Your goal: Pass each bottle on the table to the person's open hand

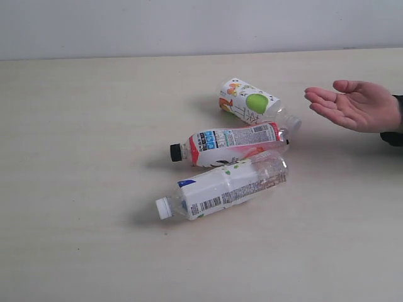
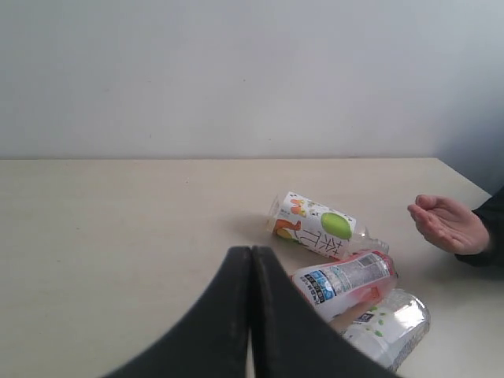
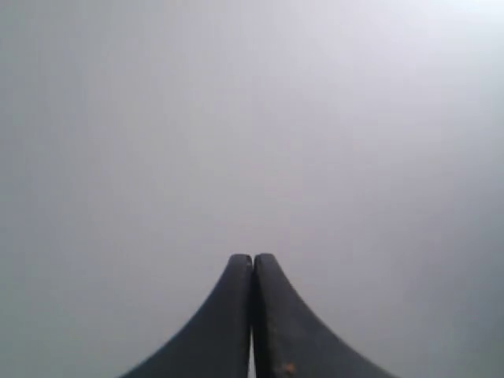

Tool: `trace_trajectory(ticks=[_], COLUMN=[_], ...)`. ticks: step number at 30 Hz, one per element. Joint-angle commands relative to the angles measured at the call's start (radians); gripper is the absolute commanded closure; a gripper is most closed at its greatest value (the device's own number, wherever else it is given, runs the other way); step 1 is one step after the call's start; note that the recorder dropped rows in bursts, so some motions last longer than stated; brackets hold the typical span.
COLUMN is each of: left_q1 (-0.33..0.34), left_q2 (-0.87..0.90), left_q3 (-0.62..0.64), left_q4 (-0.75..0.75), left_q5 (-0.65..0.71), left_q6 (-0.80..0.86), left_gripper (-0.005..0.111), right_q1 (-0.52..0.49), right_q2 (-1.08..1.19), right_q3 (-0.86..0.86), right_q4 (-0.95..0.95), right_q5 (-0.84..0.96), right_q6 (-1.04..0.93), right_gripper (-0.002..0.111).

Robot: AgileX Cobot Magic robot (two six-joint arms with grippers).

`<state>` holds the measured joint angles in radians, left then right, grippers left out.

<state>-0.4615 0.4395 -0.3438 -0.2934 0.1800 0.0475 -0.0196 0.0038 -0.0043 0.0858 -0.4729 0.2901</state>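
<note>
Lab-like: pale table (image 1: 88,163), plain wall (image 1: 189,25)

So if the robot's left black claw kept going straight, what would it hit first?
Probably just bare pale beige tabletop: the shut left gripper points at an empty stretch, with the clear plastic green-apple-label bottle lying beside that line, not on it. Depth is hard to judge.
</note>
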Motion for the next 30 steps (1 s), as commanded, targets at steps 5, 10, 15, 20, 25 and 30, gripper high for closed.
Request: trace_trajectory(ticks=[5, 10, 15, 20, 25, 30], left_q1=[0.003, 0.003, 0.003, 0.003, 0.003, 0.003], left_q2=[-0.009, -0.009, -0.009, -0.009, -0.009, -0.009], left_q3=[0.003, 0.003, 0.003, 0.003, 0.003, 0.003], left_q4=[-0.005, -0.005, -0.005, -0.005, -0.005, -0.005], left_q5=[-0.019, -0.019, -0.019, -0.019, -0.019, -0.019], left_q6=[0.001, 0.001, 0.001, 0.001, 0.001, 0.001], left_gripper=[0.106, 0.106, 0.106, 0.106, 0.106, 0.106], right_q1=[-0.004, -0.004, -0.004, -0.004, 0.013, 0.167], right_q2=[0.204, 0.570, 0.960, 1.290, 1.515, 1.651], right_q3=[-0.239, -0.559, -0.937, -1.247, -1.402, -1.423], right_q4=[0.016, -0.071, -0.222, -0.135, 0.315, 0.476], right_q5=[-0.097, 0.148, 0.661, 1.127, 1.471, 1.654], right_q6=[0.096, 0.100, 0.082, -0.290, -0.879, -1.235], right_gripper=[0.108, 0.108, 0.108, 0.108, 0.108, 0.108])
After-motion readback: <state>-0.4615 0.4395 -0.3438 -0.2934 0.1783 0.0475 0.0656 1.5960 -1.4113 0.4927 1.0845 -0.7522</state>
